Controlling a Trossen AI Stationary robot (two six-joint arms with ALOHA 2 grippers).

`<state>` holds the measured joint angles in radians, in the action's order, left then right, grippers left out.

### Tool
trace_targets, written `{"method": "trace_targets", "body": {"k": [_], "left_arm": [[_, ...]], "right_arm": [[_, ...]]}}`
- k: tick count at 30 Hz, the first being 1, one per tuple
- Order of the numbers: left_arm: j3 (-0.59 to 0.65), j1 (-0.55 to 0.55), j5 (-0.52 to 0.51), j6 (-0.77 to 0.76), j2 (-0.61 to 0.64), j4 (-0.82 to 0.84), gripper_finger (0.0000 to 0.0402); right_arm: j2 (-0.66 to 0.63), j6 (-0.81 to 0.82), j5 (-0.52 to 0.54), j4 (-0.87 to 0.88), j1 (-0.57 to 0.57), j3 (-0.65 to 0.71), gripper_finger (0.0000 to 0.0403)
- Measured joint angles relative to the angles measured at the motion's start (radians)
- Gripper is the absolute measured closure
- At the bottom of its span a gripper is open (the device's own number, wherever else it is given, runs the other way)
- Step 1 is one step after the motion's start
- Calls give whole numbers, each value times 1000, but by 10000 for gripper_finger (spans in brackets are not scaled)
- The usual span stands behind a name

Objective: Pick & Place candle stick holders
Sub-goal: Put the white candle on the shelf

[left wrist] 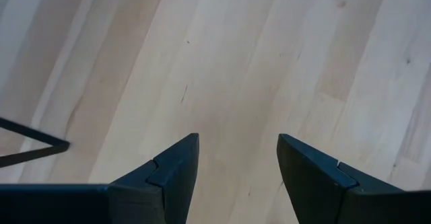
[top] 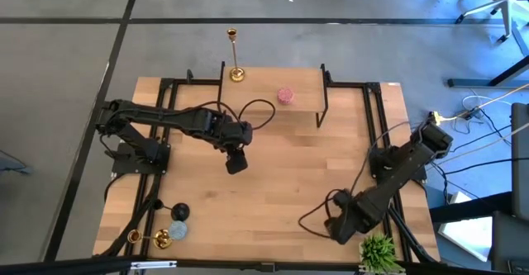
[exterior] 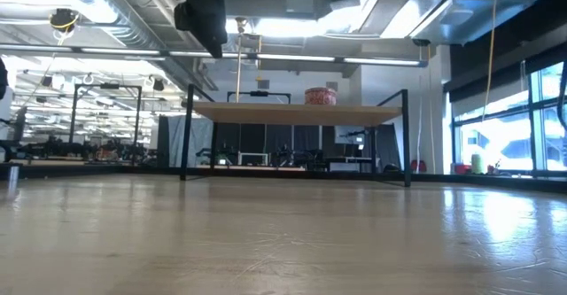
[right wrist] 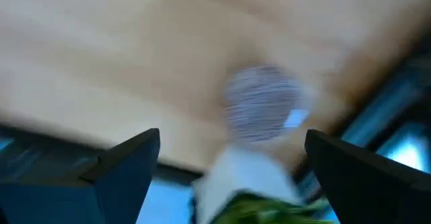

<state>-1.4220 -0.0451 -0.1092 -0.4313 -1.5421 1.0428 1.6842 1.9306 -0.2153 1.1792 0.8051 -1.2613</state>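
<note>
One gold candle stick holder [top: 235, 56] stands upright by its round base on the raised shelf [top: 273, 81] at the table's far side. Its thin stem [exterior: 239, 60] also shows in the low view. A second gold candle stick holder [top: 153, 239] is at the near left corner; whether it stands or lies, I cannot tell. My left gripper [top: 235, 161] [left wrist: 239, 140] hangs open over bare wood left of the table's middle, pointing down. My right gripper [top: 339, 225] [right wrist: 232, 140] is open low over the near right part, with nothing between its fingers.
A pink round thing [top: 285, 96] [exterior: 320, 95] sits on the shelf. A black round piece [top: 178, 211] and a grey-blue disc [top: 178, 229] lie by the near left candle stick holder. A green plant [top: 378, 250] stands at the near right corner, with a blurred grey round thing [right wrist: 262, 103] beside it.
</note>
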Motion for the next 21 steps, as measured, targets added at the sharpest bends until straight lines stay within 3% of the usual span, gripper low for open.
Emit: {"method": "trace_targets", "body": {"k": [4,13,21], "left_arm": [[0,10,22,0,0,2,203],[0,-1,23,-1,0,8,203],[0,8,22,8,0,-2,203]], "right_arm": [[2,56,-18,11,22,25,28],[3,219,-83,-168,104,132,28],[2,299,-24,-179,128,162,28]]}}
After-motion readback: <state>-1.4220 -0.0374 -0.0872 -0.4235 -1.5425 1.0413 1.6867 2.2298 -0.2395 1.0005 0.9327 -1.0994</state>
